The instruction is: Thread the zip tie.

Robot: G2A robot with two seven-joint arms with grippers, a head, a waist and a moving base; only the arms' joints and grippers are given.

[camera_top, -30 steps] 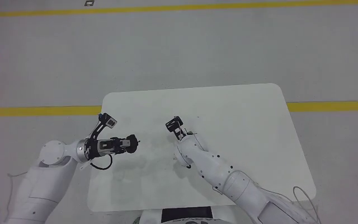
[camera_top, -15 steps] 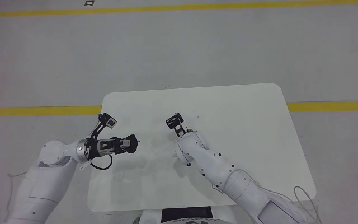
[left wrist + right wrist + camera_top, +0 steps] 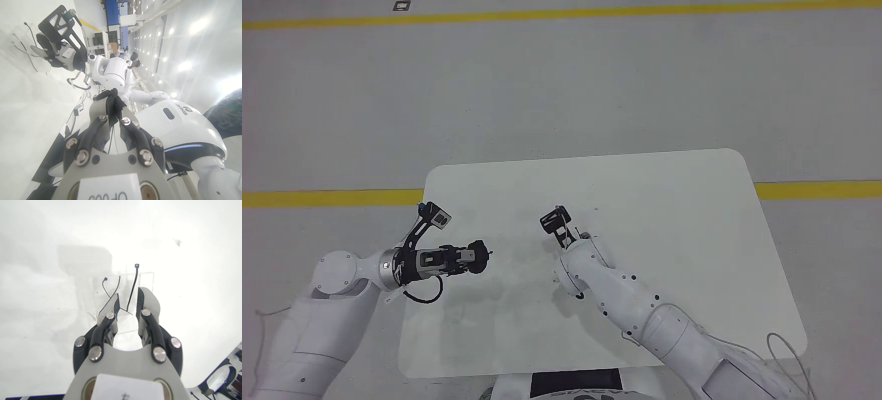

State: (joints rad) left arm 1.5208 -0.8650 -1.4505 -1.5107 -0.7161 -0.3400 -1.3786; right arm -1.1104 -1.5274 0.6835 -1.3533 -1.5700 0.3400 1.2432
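My left gripper (image 3: 483,254) hovers over the table's left side, shut on a black zip tie (image 3: 113,103) that is bunched at the fingertips, with a thin strand trailing back toward the wrist. My right gripper (image 3: 128,295) stands open near the middle of the table, pointing down over a clear holder (image 3: 146,275). Several black zip ties lie in that holder; the longest one (image 3: 133,286) runs between the open fingers, apart from both. In the left wrist view the right gripper (image 3: 38,46) shows farther off, above the same holder (image 3: 40,64).
The white table (image 3: 692,200) has free room on its right half and along the far edge. A small dark speck (image 3: 177,242) lies on the surface beyond the holder. Grey floor with yellow lines surrounds the table.
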